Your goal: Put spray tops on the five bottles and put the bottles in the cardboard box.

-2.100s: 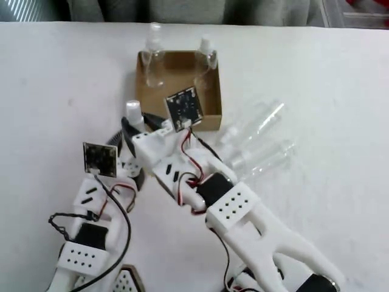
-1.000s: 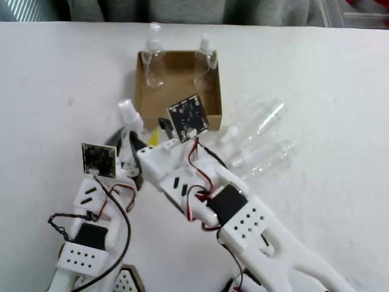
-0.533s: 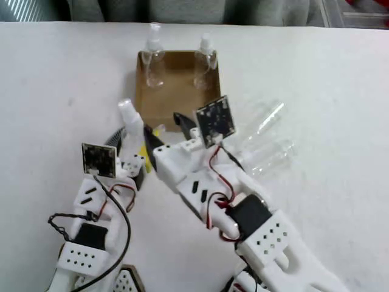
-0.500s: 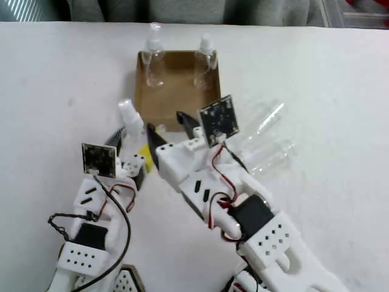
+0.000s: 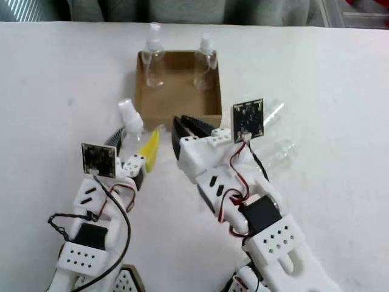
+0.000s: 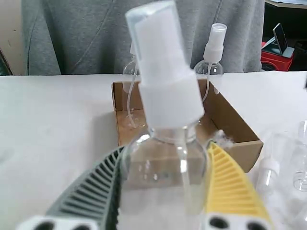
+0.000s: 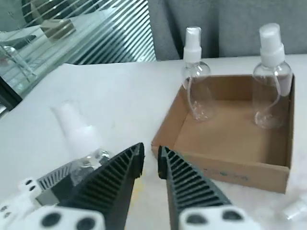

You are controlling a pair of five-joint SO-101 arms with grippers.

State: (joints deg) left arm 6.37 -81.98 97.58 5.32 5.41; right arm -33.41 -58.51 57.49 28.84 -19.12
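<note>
At a white table [image 5: 316,73], the left gripper [image 6: 166,149] is clamped on a clear round-shouldered bottle [image 6: 165,184], its ribbed grey and yellow fingers [image 6: 225,187] pressing the bottle's two sides. The bottle carries a white spray top [image 6: 163,81], and a thin dip tube runs down inside the see-through body. In the high view it sits just outside the near left corner of the cardboard box [image 5: 179,106]. The right gripper [image 7: 150,151] hangs near the box's front wall and just beside the held bottle, its black ribbed fingers drawn almost together around nothing, with only a narrow slit between them. Two more capped bottles [image 7: 196,93] [image 7: 271,93] of the same clear make stand upright inside the box against its far wall, one toward each far corner. To the box's right, clear bottles [image 5: 279,151] lie on their sides on the table, partly hidden behind the right arm.
</note>
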